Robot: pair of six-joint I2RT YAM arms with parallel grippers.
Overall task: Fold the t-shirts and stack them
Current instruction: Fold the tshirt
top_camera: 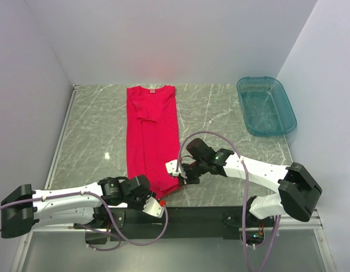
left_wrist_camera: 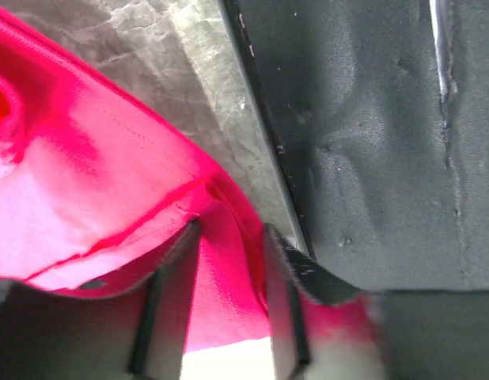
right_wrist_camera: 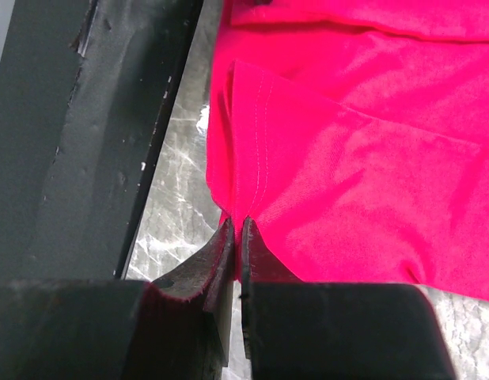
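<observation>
One bright red t-shirt [top_camera: 152, 133] lies on the marble table, folded lengthwise, neck at the far end. My right gripper [top_camera: 179, 173] is shut on the near right hem, which is pinched between its fingertips [right_wrist_camera: 229, 237] in the right wrist view. My left gripper [top_camera: 157, 203] is at the shirt's near corner, by the black mat. In the left wrist view its fingers [left_wrist_camera: 180, 261] stand apart with red cloth [left_wrist_camera: 229, 277] filling the gap between them. I cannot tell whether that cloth is squeezed.
A teal see-through tub [top_camera: 266, 105] stands at the far right of the table. A black mat [top_camera: 209, 214] runs along the near edge over the arm bases. White walls close in the left, back and right sides.
</observation>
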